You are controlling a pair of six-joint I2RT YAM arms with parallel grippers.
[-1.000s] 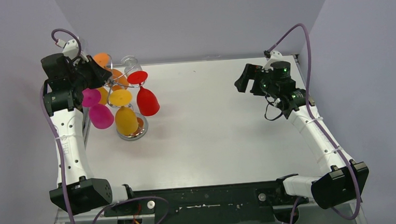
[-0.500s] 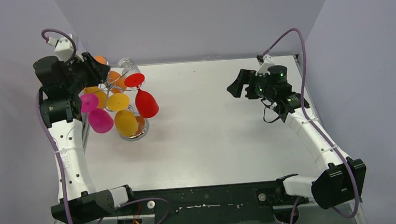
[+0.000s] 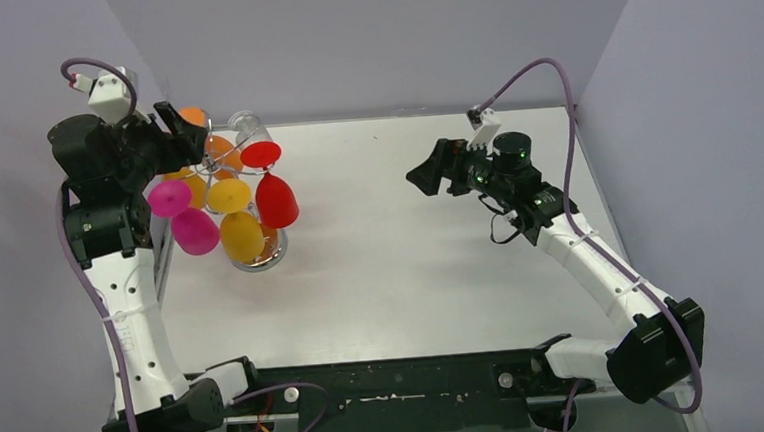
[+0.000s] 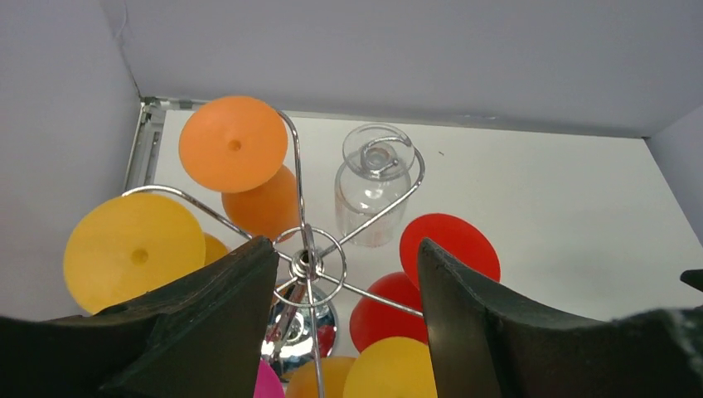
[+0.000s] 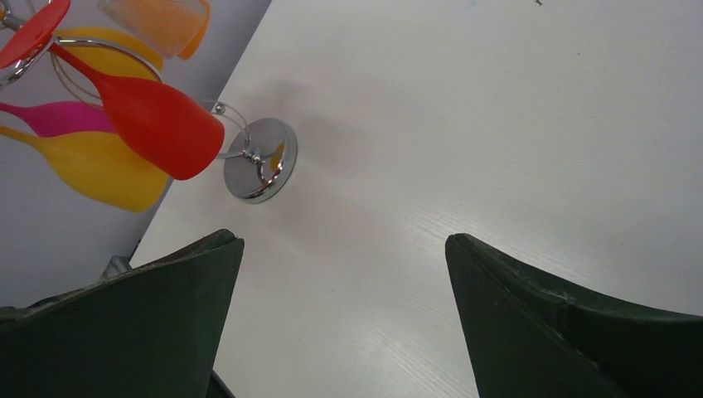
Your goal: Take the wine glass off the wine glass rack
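The wine glass rack (image 3: 256,260) stands at the table's far left, a silver wire stand on a shiny round base (image 5: 261,159). Several wine glasses hang upside down from its arms: red (image 3: 277,200), yellow (image 3: 242,235), pink (image 3: 194,231), orange (image 4: 233,143) and clear (image 4: 373,186). My left gripper (image 3: 181,136) hovers over the rack's top, open (image 4: 344,249), with the wire hub (image 4: 308,261) showing between its fingers and nothing held. My right gripper (image 3: 426,178) hangs open (image 5: 341,240) above bare table, pointing at the rack, well to its right.
The left wall runs close behind the rack and the back wall (image 3: 378,46) lies just beyond it. White tabletop (image 3: 412,274) stretches between the rack and the right arm.
My left gripper has opened from shut and risen a little up and to the left over the rack. The right arm has swung left toward the rack, staying open.
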